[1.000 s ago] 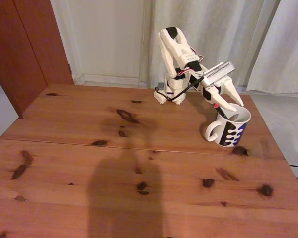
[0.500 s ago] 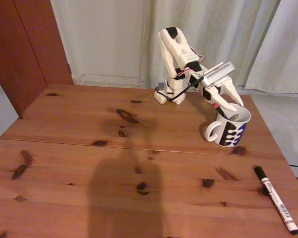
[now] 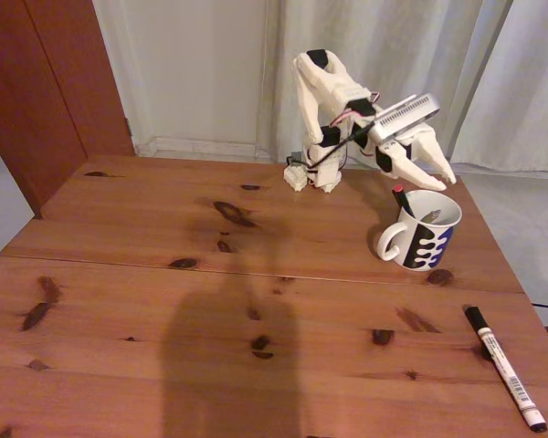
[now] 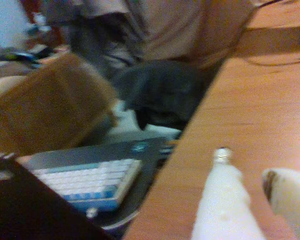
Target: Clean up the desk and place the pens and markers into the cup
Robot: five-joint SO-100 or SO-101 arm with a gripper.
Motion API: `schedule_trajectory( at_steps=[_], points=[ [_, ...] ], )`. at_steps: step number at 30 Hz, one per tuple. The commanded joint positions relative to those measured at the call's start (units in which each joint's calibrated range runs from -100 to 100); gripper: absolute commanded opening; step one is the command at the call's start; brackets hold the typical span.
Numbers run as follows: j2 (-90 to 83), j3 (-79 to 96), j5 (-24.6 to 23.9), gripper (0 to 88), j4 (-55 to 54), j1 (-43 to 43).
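In the fixed view the gripper hangs w/ fingers apart & nothing in them just above the cup by the desk right edge, black pen w/ red tip stands in it, white marker lies near the front right corner.

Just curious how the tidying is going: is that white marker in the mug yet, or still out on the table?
Out. In the fixed view the white marker lies flat on the desk, well in front of the cup.
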Motion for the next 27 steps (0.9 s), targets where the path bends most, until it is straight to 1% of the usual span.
schedule_trajectory(
  at_steps=[1,7,10,12,18,21,27],
  points=[
    [2.12,-13.08,0.15,5.0,15.14,0.8],
    [7.74,-28.86,0.67,4.4,37.42,2.01],
    [11.55,-35.89,1.14,3.8,44.99,3.22],
    [14.11,-40.13,1.41,1.5,48.78,4.1],
    [22.31,-48.61,3.24,0.5,54.54,6.35],
    [24.79,-49.96,4.92,0.5,54.71,7.4],
    [25.45,-50.14,4.5,0.6,53.77,9.41]
  ],
)
